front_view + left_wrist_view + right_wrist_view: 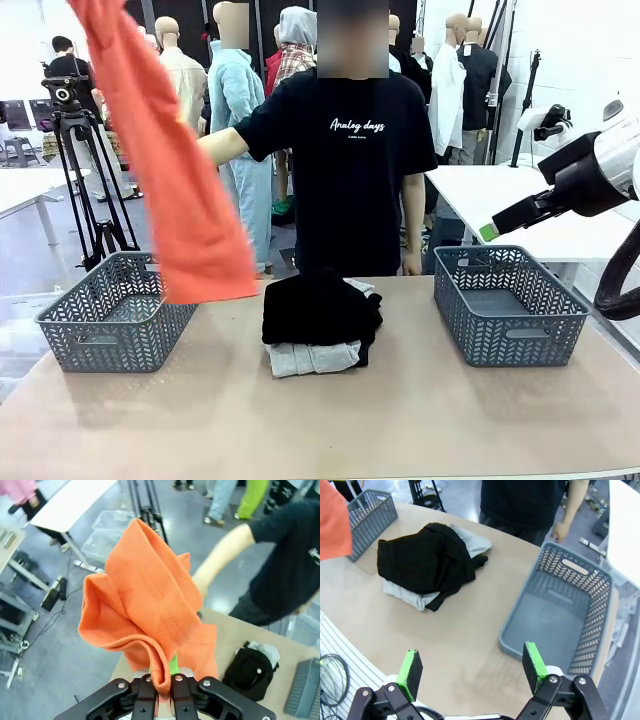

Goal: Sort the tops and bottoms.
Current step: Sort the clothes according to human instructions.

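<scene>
Pale brown counter [300, 430] stretches across the near ground, with a person [350, 170] standing at its far edge and a grey basket at each end.

The orange top [185, 200] hangs high at the left. It is pinched by a fold in the left claw [161, 682], whose fingers are pressed tight on the cloth. Its lower hem dangles at about rim height by the right side of the left basket [100, 340].

A heap remains in the middle of the counter: a black garment [320, 305] lies on top of a folded grey sweatshirt [312, 358].

The right claw [471, 652] hovers with its fingers spread wide and nothing between them, above the near edge of the counter just left of the right basket [510, 335], which looks bare inside.

The step in hand seems to be delivering the first top to the left basket. The next move calls for carrying the hanging cloth fully over that basket, lowering it so the hem folds inside instead of draping over the rim, and then letting go. After that the black piece would need lifting off before the grey one can be reached.
</scene>
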Robot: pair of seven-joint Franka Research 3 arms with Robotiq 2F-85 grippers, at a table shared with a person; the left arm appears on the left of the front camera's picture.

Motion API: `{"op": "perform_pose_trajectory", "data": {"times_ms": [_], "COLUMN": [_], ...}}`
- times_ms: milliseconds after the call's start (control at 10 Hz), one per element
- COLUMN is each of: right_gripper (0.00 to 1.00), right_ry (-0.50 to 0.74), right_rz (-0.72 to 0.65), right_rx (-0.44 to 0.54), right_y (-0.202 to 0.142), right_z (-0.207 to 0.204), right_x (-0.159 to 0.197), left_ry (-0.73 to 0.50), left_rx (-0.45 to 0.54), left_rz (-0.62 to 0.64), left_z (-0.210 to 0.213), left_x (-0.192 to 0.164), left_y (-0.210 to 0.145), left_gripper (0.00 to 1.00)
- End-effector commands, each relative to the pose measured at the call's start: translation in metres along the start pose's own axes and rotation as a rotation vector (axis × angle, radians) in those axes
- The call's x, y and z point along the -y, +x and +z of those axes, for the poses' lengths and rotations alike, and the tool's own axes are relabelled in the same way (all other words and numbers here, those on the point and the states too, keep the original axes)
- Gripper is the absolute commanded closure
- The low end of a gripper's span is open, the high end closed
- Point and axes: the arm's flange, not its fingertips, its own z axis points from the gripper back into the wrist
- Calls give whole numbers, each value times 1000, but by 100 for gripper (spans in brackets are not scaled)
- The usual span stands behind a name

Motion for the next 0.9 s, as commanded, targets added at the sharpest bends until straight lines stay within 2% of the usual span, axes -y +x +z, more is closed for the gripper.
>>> {"op": "perform_pose_trajectory", "data": {"times_ms": [0, 300, 400, 500, 800], "right_gripper": [0, 0, 0, 0, 0], "right_ry": [20, 20, 20, 20, 20], "right_rz": [-12, -12, -12, -12, -12], "right_rx": [12, 12, 12, 12, 12], "right_y": [1, 1, 1, 1, 1], "right_z": [-2, -2, -2, -2, -2], "right_x": [-1, -1, -1, -1, -1], "left_ry": [65, 78, 82, 80, 80], "left_rx": [49, 98, 52, 54, 54], "left_rz": [83, 213, 267, 163, 163], "left_z": [-13, -66, -77, -52, -52], "left_x": [-9, -22, -23, -19, -19], "left_y": [25, 21, 14, 37, 37], "left_gripper": [100, 100, 100, 100, 100]}}
